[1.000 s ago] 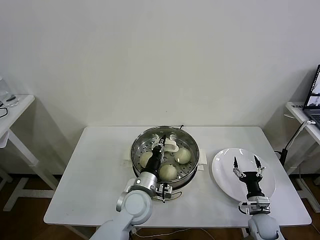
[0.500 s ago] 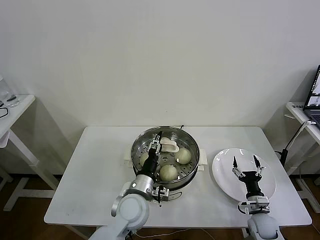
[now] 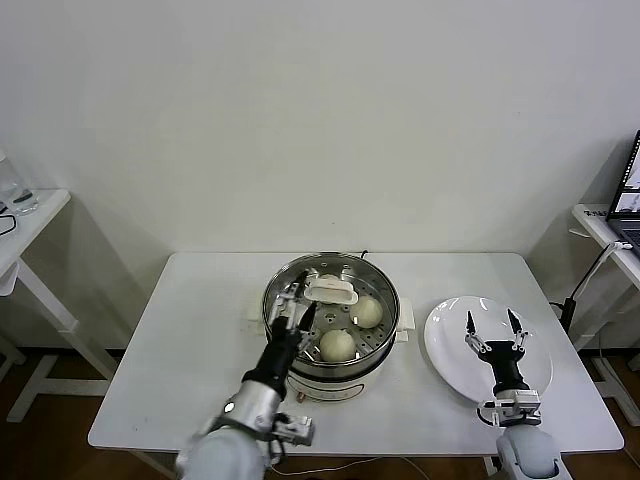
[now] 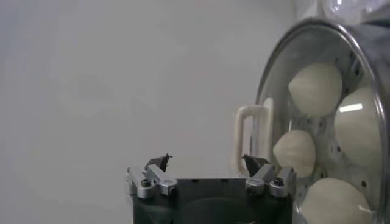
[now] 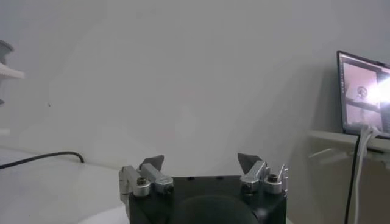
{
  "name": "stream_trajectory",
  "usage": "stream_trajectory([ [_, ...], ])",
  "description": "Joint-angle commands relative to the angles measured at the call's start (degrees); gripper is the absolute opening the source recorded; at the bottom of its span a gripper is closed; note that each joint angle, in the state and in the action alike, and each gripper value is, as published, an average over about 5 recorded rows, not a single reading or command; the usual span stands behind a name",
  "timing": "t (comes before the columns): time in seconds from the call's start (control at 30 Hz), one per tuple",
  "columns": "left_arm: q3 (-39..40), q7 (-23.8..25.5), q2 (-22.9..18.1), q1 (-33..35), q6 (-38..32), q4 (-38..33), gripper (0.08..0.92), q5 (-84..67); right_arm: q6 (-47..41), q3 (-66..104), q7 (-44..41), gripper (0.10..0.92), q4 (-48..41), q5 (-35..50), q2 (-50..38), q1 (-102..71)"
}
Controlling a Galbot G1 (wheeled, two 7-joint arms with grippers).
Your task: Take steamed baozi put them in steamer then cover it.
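The steel steamer (image 3: 392, 300) stands mid-table with the clear glass cover on it, white handle (image 3: 331, 291) on top. Through the glass I see baozi (image 3: 338, 344) and another (image 3: 368, 311); the left wrist view shows several baozi (image 4: 315, 88) behind the glass. My left gripper (image 3: 295, 302) hovers open over the steamer's near-left side, just clear of the handle (image 4: 247, 137), with nothing between its fingers (image 4: 207, 161). My right gripper (image 3: 491, 322) stands open and empty above the white plate (image 3: 450, 350), as its own view confirms (image 5: 201, 161).
A laptop (image 3: 630, 185) sits on a side table at the far right, also in the right wrist view (image 5: 362, 94). Another small table (image 3: 25, 225) stands at the far left. A black cable (image 5: 42, 158) runs over the tabletop behind the steamer.
My left gripper was shut on the cover's handle; it has opened, let go and drawn back toward the steamer's near-left side. The right arm has not moved.
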Motion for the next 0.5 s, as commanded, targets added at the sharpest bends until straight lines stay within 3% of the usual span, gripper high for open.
stream_trajectory([
  [0.03,-28.3,-17.6,-4.1,14.8,-20.8,0.0,0.823,-47.8,-7.5,0.0,-0.8,0.823,6.9,11.0,-0.3,-3.8],
  [0.23,-37.3,-12.0,-5.2,14.3,-34.3,13.8,0.823,-65.6,-8.2,0.3,-1.8,0.823,9.5,12.9,-0.2,-5.7],
  [0.5,-38.8,-7.2,-6.4,14.4,-38.2,18.5,0.823,-72.3,-8.3,1.7,-1.5,0.823,12.5,13.2,0.2,-8.9],
])
